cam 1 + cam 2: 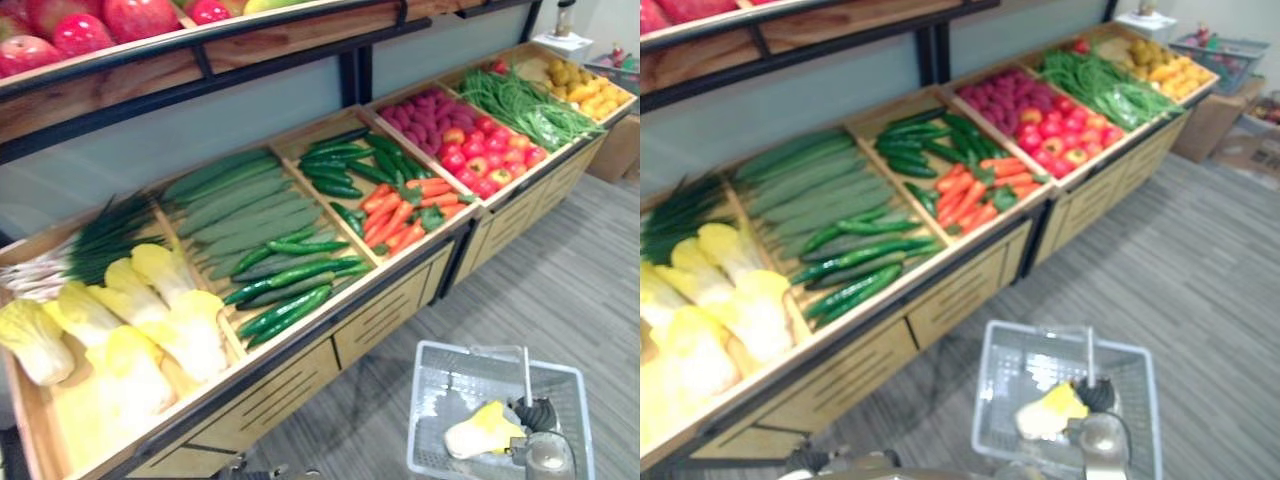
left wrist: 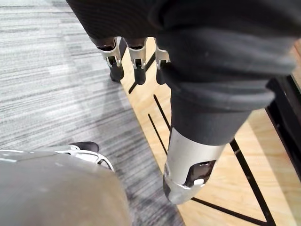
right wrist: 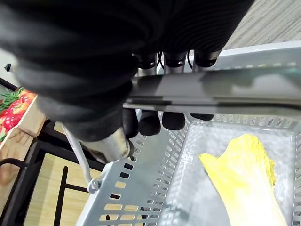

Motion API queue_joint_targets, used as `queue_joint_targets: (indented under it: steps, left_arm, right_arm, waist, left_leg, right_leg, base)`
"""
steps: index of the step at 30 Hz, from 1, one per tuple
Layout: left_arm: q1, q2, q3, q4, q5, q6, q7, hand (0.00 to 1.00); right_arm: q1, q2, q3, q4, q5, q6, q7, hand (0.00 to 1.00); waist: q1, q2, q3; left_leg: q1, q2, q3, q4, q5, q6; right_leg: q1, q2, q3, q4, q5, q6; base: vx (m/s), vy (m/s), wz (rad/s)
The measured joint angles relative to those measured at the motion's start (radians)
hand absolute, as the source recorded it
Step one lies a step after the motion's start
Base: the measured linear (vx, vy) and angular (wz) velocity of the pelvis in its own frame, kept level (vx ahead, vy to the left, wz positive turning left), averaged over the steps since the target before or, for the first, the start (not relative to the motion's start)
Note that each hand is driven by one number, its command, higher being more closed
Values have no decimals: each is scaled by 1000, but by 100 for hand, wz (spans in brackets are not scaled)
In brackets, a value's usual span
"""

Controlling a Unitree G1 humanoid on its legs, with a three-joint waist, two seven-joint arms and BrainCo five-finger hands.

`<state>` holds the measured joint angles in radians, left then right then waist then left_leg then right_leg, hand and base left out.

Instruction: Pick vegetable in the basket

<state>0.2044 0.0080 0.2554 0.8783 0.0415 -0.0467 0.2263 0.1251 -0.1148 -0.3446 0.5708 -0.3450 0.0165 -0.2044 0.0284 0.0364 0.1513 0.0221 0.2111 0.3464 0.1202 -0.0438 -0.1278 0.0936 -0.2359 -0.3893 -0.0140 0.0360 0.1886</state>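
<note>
As right hand [image 3: 150, 123] curls, seemingly gripping handle [image 3: 225, 92]

A: Basket [image 1: 440, 390] colour?
B: Pale grey-white, rows of small holes all over. Cabbage [image 1: 482, 430] in it: yellow top, white base.
A: Floor [image 1: 560, 270]?
B: Grey carpet, thin streaky stripes. Display shelf [image 1: 390, 315]: light wood, black frame, black slot lines on the front.
A: The veg?
B: Spring onions [image 1: 100, 245] dk green w/ white ends. Shelf cabbages [image 1: 150, 320] yellow/white. Gourds [image 1: 235, 205] dull pale green. Cucumbers [image 1: 290, 290] glossy dk green. Carrots [image 1: 395, 215] orange, green tops. Beans [image 1: 525, 105] bright green. Apples [image 1: 100, 25] red.
A: Hands?
B: Left robot hand [image 2: 136, 56]: black ribbed cover, silver fingers, dark tips. Right robot hand [image 3: 150, 123]: same black cover, dark tips.
</note>
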Motion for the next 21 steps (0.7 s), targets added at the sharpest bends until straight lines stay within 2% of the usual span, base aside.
queue_joint_targets:
  steps: [5, 8, 11, 17, 21]
  left_arm:
    - [26, 0, -15, 1, 0, 1, -1, 0]
    - [25, 8, -27, 0, 0, 1, -5, 0]
    - [23, 15, -51, -2, 0, -3, -6, 0]
    - [-2, 16, -54, -13, 3, -19, -3, 0]
    - [-5, 24, -60, -15, 23, -20, 5, 0]
  right_arm:
    - [9, 1, 1, 0, 0, 0, -2, 100]
    - [21, 2, -10, 0, 3, 0, -6, 100]
    - [17, 2, -66, 39, 67, -1, -25, 100]
    - [1, 3, -132, 82, 201, -12, -61, 100]
    - [2, 3, -130, 87, 190, -24, -65, 100]
  waist:
    - [1, -1, -3]
    - [-2, -5, -5]
    - [-1, -3, -17]
    - [-12, -3, -18]
    - [-26, -4, -18]
  left_leg:
    - [-1, -23, 27, -30, -4, 1]
    - [24, -45, 27, -79, 20, 4]
    - [52, -55, 27, -127, 55, 11]
    - [89, -63, 52, -164, 62, 11]
    - [117, -65, 73, -180, 62, 10]
  right_leg:
    - [1, -10, 18, -57, 19, 5]
    - [-2, -17, 29, -59, 39, 4]
    - [-2, -14, 33, -55, 54, 6]
    - [-2, -16, 46, -45, 54, 6]
    - [-7, -17, 68, -29, 51, 1]
  base:
    - [-108, 42, -8]
    - [56, 6, -3]
    - [107, -4, 1]
    - [87, 3, -10]
    - [-22, 4, -19]
